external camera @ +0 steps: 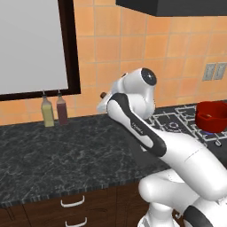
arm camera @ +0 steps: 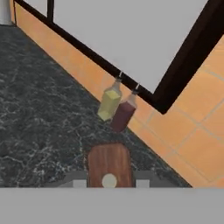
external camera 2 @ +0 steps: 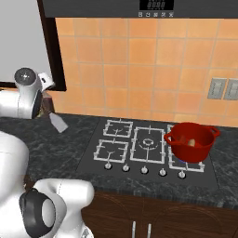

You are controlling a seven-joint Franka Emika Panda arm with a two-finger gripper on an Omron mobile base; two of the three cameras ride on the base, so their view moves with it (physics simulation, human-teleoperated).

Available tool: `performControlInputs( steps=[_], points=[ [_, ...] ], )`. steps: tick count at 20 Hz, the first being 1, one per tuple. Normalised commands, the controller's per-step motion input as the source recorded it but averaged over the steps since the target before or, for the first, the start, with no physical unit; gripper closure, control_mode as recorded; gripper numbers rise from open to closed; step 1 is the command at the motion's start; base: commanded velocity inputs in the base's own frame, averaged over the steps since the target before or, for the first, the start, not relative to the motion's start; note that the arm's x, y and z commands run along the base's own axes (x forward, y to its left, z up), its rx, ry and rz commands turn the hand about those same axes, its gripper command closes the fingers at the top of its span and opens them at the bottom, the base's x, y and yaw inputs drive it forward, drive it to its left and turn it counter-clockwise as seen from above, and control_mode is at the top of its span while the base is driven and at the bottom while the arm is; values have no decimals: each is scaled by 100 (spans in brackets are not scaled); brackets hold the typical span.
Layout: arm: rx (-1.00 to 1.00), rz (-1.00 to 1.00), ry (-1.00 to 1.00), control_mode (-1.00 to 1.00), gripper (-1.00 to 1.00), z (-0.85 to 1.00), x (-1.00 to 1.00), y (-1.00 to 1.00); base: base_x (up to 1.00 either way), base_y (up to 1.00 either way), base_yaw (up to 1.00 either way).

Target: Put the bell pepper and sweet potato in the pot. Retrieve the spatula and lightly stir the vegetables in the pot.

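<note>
Tool: pressed together on the spatula handle (arm camera: 109,166); tool (arm camera: 109,181) sits low in the hand view, handle end-on between its tips, reddish-brown wood with a pale dot.
Hand view: dark worktop (arm camera: 39,109) below, two bottles (arm camera: 117,105) upright against the tile wall under the dark window frame.
Left base view: arm folded over the worktop, hand hidden behind the wrist; pot (external camera: 212,116) on the hob at far right, bottles left by the wall.
Right base view: spatula (external camera 2: 56,122) hangs off the hand at left, grey blade down and tilted, just above the worktop, well apart from the pot.
Pot contents: pale lump inside, likely the sweet potato (external camera 2: 191,141); pepper can't tell.
Handling: spatula looks light, stiff, slim; a grip high on the handle lets the blade swing, so move slowly. Pot looks heavy, should stay put under light stirring.
</note>
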Motion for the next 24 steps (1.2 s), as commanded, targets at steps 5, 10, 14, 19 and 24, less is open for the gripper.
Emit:
performControlInputs(
  steps=[5, 10, 14, 19, 24],
  points=[
    [35, -42, 0, -100, 100, 38, 0, -71, 0, 0, 0],
    [27, -49, 0, -100, 100, 34, 0, -31, 0, 0, 0],
    [19, -33, -3, -100, 100, 3, -32, -49, 0, 0, 0],
    [12, -3, -15, -100, 100, 0, -55, -41, 0, 0, 0],
    [5, 0, -1, 100, 100, 0, -12, -10, -26, -18, 0]
  ],
)
